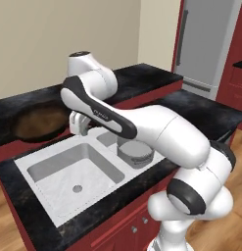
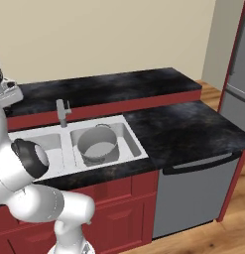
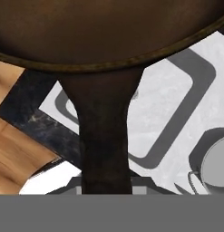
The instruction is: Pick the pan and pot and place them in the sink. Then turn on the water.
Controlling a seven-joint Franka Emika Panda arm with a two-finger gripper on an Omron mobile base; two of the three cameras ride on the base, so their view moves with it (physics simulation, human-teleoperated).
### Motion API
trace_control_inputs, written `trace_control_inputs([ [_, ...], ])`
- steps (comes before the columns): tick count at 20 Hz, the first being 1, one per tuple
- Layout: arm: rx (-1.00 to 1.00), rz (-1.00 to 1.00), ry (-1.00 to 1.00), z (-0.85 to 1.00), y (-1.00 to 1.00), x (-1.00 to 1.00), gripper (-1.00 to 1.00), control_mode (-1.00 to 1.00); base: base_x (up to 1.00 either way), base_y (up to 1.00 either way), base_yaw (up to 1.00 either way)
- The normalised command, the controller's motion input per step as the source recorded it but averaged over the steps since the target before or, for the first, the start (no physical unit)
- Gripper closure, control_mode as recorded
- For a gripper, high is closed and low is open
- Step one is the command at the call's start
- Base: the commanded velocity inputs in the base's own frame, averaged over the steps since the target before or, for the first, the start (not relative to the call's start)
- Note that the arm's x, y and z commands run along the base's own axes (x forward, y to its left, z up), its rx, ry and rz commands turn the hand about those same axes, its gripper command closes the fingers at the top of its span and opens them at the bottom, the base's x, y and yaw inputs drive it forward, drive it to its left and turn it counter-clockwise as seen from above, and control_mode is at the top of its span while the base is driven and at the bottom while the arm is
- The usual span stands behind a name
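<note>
1. One pan [image 1: 41, 121] is counted, dark brown.
2. One pot [image 2: 97, 144] is counted, grey metal.
3. One sink [image 1: 49, 176] is counted, with two basins.
4. One faucet [image 2: 63, 112] is counted.
5. One dishwasher [image 2: 193, 198] is counted.
6. One refrigerator [image 1: 205, 44] is counted.
7. One robot arm [image 1: 142, 127] is counted.

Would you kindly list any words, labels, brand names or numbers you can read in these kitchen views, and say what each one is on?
There is one marking: small light lettering on the robot arm's black band in the left base view, too small and blurred to read.
No readable text shows on the pot, the pan, the sink, the dishwasher or the refrigerator.
</note>
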Motion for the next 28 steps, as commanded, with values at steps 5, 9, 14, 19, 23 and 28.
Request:
trace_control_inputs([
  [5, -0.04, 0.00, 0.07, -0.64, 0.00, 0.00, 1.00, -1.00, 0.00, 0.00, 0.00],
  [9, -0.06, 0.00, 0.16, -0.75, 0.00, 0.09, 1.00, -1.00, 0.00, 0.00, 0.00],
  [14, -0.03, -0.01, 0.08, -0.74, 0.00, 0.15, 1.00, -1.00, 0.00, 0.00, 0.00],
  [19, 0.00, -0.05, 0.06, -0.41, 0.00, 0.18, 1.00, -1.00, 0.00, 0.00, 0.00],
  [23, -0.01, -0.08, 0.05, -0.35, 0.00, 0.16, 1.00, -1.00, 0.00, 0.00, 0.00],
  [28, 0.00, -0.07, 0.06, -0.35, 0.00, 0.00, 1.00, -1.00, 0.00, 0.00, 0.00],
])
